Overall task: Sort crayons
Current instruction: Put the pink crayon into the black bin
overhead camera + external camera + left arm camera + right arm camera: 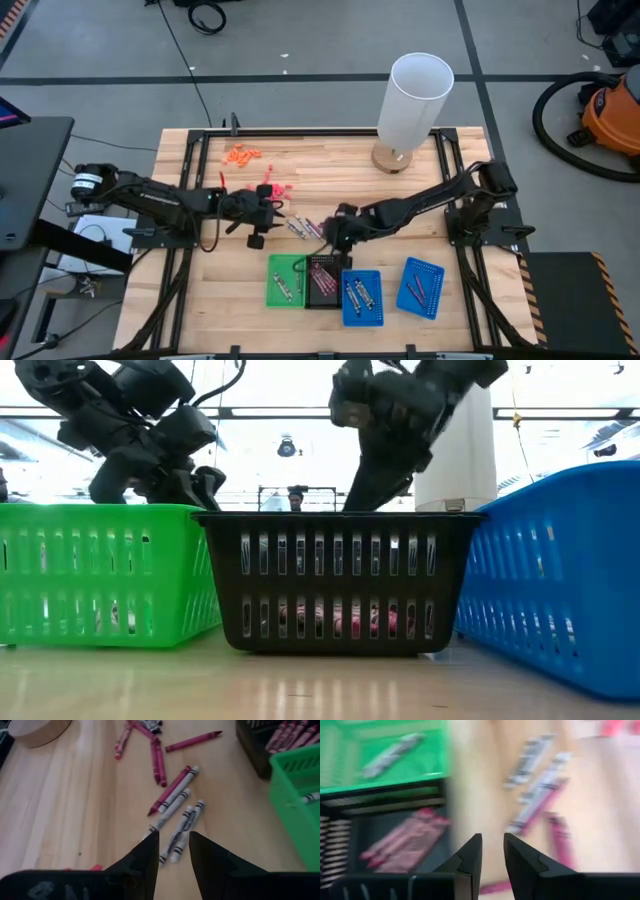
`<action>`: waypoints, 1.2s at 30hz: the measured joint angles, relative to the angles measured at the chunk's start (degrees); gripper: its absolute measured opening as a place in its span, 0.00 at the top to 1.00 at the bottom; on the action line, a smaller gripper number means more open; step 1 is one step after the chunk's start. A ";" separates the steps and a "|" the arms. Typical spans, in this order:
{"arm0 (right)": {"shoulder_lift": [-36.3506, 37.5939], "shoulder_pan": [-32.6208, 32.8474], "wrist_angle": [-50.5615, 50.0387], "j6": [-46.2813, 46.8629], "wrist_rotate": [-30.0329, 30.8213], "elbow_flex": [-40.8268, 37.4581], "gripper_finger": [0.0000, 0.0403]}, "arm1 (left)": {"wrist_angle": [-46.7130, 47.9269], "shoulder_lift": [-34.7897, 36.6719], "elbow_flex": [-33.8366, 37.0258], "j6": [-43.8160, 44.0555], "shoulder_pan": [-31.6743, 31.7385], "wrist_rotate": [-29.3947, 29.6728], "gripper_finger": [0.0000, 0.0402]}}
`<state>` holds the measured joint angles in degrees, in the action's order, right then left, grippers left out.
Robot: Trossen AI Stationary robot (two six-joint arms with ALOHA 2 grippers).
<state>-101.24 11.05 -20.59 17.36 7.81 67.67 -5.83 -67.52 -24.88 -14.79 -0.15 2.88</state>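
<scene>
Several loose crayons (305, 228), grey-silver, dark maroon and pinkish-red, lie flat on the wooden table between my two grippers. My left gripper (173, 845) hovers open just left of them, with grey crayons (181, 831) on the table beyond its fingertips. My right gripper (492, 846) stands open and empty above the table by the black tray's far edge, right of the loose crayons. The black tray (350, 845) holds pinkish-red crayons (407, 842). In the green tray (350, 750) lies a grey crayon (390, 754).
Four small trays stand in a row near the front edge: green (287, 281), black (323, 281) and two blue (362, 298) (420, 288). A tall white cylinder (413, 100) stands at the back right. Orange bits (240, 155) and coral-pink bits (276, 188) lie at the back left.
</scene>
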 joint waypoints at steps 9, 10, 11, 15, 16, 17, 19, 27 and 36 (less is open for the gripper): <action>2.19 -8.06 1.24 -0.36 4.86 -8.49 0.78 | -4.37 0.02 0.00 1.37 0.95 -0.60 0.71; 2.01 -8.93 2.08 -0.62 4.83 -9.59 0.78 | -4.68 0.02 0.00 1.62 0.95 -0.60 0.71; 2.00 -9.70 2.71 -0.98 5.01 -10.65 0.78 | -5.02 0.02 0.00 1.74 0.95 -0.60 0.71; 2.00 -11.90 6.31 -2.96 6.10 -14.02 0.78 | -5.49 0.02 0.00 1.95 0.95 -0.60 0.71; 2.00 -12.34 7.18 -4.02 6.00 -14.72 0.78 | -5.54 0.02 0.00 1.95 0.95 -0.60 0.71; 2.00 -12.67 8.86 -5.17 5.86 -15.61 0.78 | -5.54 -0.01 0.00 1.97 0.95 -0.60 0.71; 2.00 -13.06 11.62 -7.10 6.10 -17.18 0.78 | -5.64 0.02 0.00 1.95 0.95 -0.60 0.71; 2.02 -15.05 20.83 -10.32 6.10 -21.16 0.78 | -5.88 0.02 0.00 1.99 0.95 -0.60 0.71; 2.04 -16.16 26.87 -10.16 5.85 -25.32 0.78 | -5.87 0.00 0.00 1.99 0.95 -0.60 0.71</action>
<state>-99.20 -5.10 6.29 7.20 13.66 42.35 -11.70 -67.52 -24.88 -12.80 0.80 2.28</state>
